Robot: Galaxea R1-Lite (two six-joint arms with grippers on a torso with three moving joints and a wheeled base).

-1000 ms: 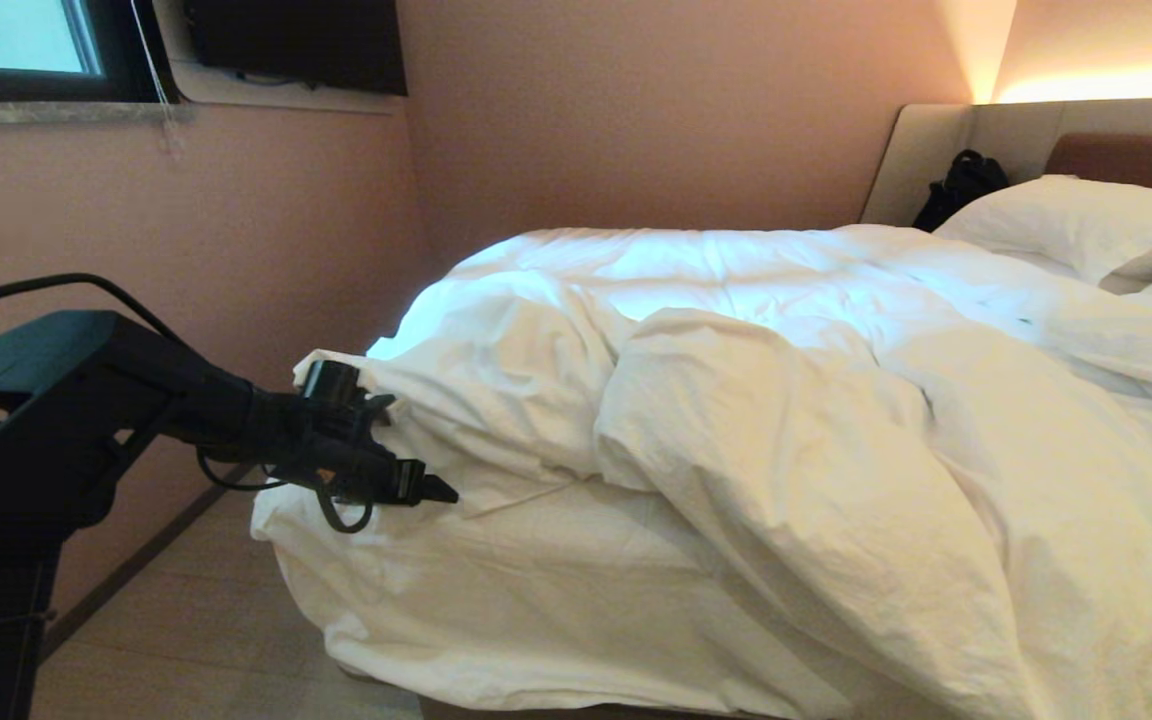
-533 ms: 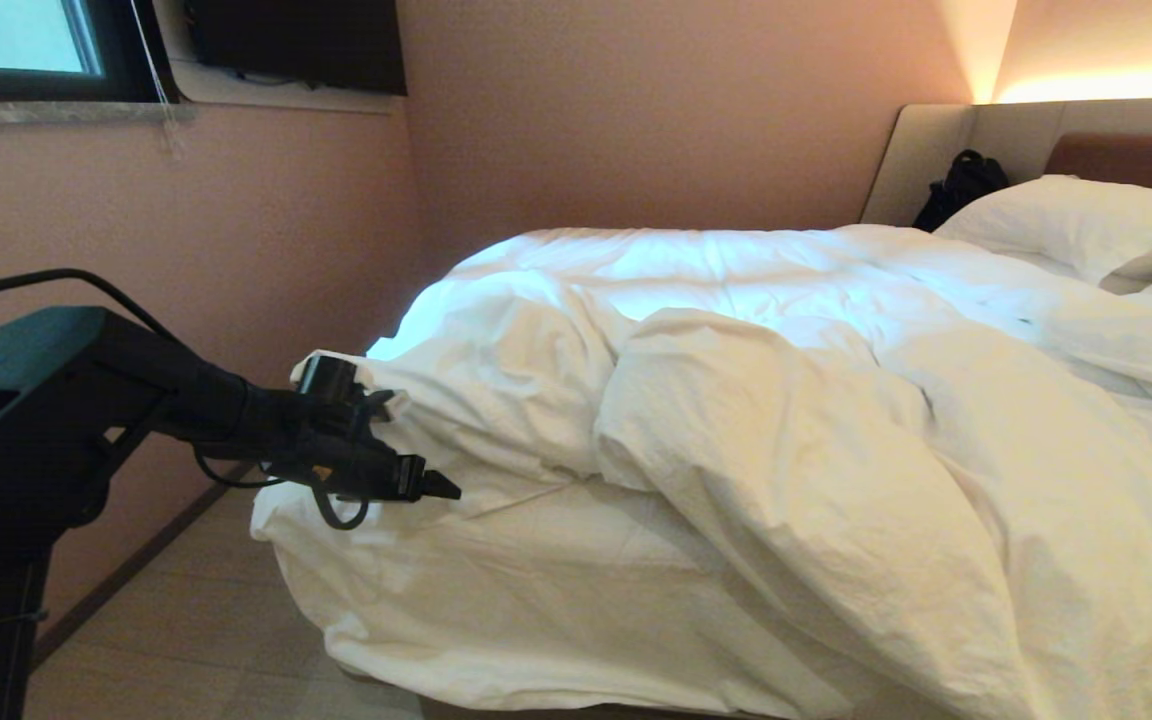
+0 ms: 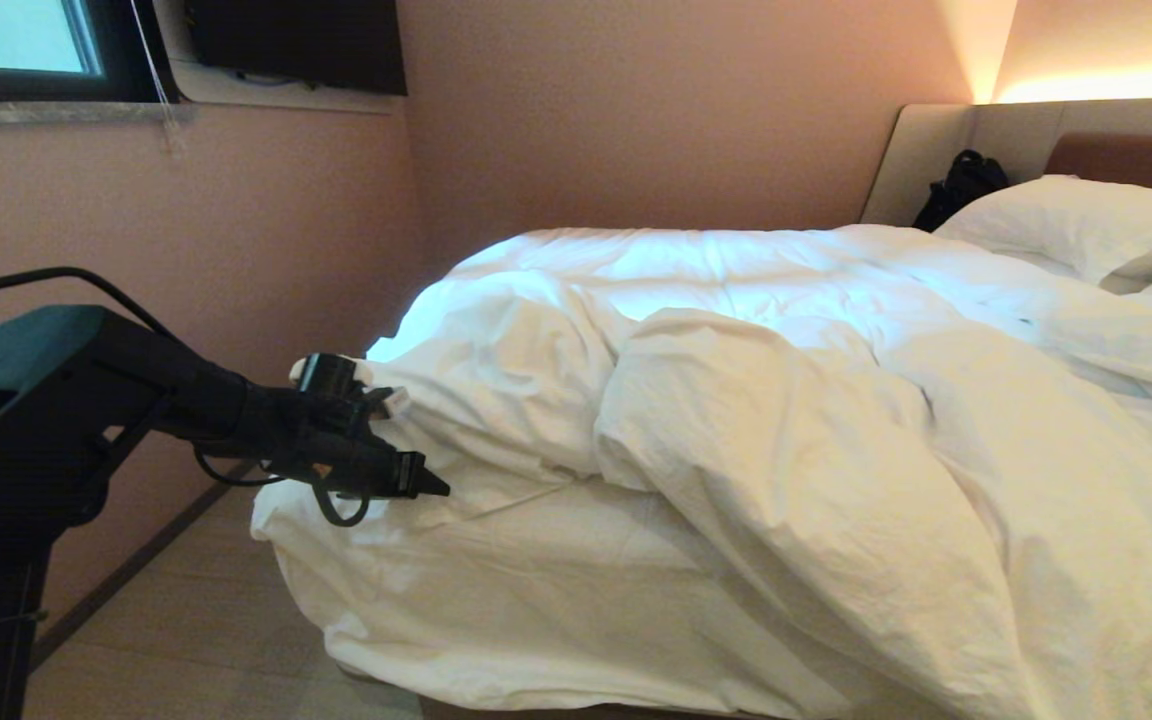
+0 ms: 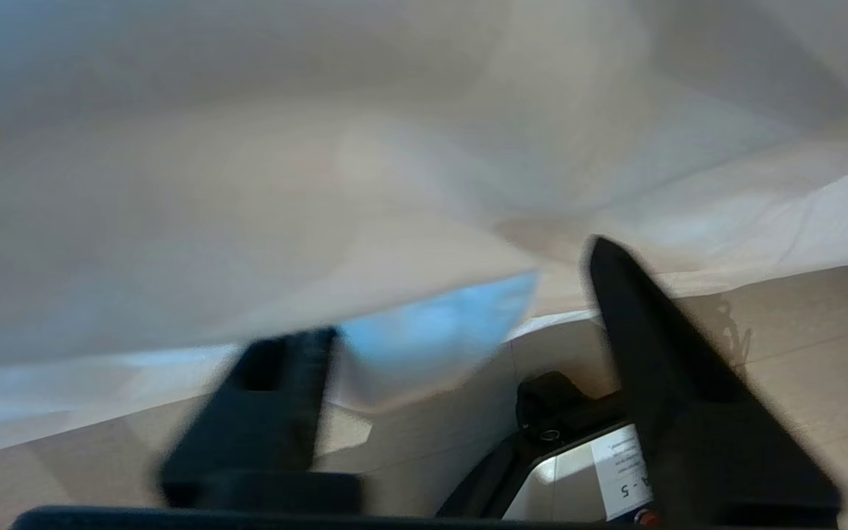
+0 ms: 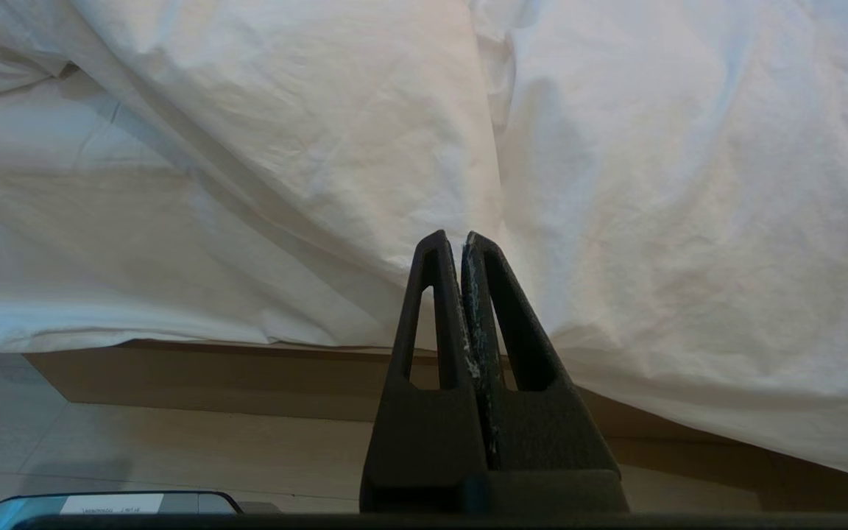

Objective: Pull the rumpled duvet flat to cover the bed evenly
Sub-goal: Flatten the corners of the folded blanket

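The white duvet (image 3: 736,420) lies bunched in thick folds across the bed (image 3: 536,590), heaped toward the foot. My left gripper (image 3: 423,445) reaches in from the left at the duvet's near-left corner. In the left wrist view its fingers (image 4: 637,331) stand apart, and a corner of the duvet (image 4: 431,338) hangs between them, lying against one finger only. The left gripper (image 4: 461,291) is open. My right gripper (image 5: 462,237) is shut and empty, low beside the bed's wooden base (image 5: 210,368), in front of the overhanging duvet (image 5: 652,184).
Pillows (image 3: 1076,220) and a black bag (image 3: 961,185) sit by the headboard (image 3: 1126,160). A pink wall with a window (image 3: 6,40) stands close on the left, leaving a narrow strip of floor (image 3: 196,620). My own base (image 4: 586,478) shows below the left gripper.
The left gripper's fingers have drawn closer together around the duvet corner, the lower fingertip shifting slightly back toward the arm. The duvet and the right arm have not moved.
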